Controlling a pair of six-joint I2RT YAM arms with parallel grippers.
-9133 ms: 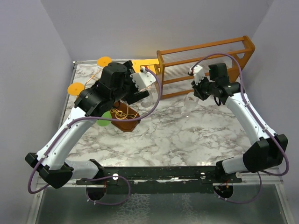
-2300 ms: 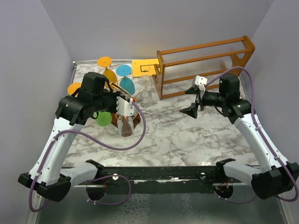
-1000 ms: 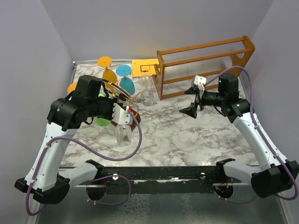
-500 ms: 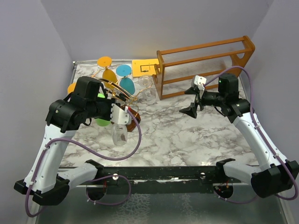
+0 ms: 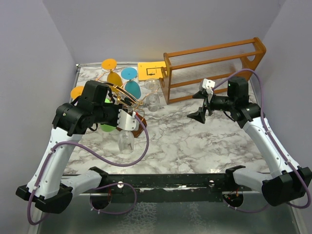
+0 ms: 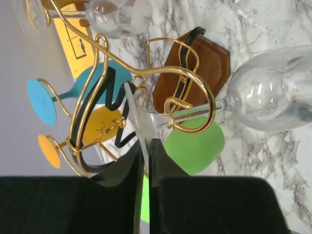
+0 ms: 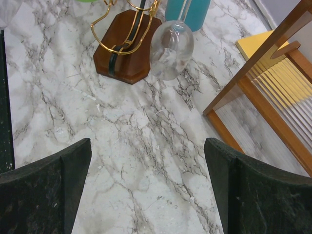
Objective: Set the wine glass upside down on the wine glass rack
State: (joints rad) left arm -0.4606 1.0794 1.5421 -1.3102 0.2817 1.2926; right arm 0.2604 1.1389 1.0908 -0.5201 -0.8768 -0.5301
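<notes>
Gold curl of the wine glass rack [image 6: 204,63] rings the wine glass [image 6: 273,92] stem; your left gripper [image 6: 146,146] pinches its foot, right gripper [image 7: 146,151] gapes far from the rack. Release crooked and it may slip out.

Wine glass rack [image 7: 127,51] left on table [image 5: 195,141], wooden frame [image 5: 214,68] rear right.

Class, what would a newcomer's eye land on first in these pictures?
The left gripper pinches a clear wine glass by its foot, stem crossing a gold loop of the rack on the left. Coloured glasses hang around it; the right gripper hovers open at right.
</notes>
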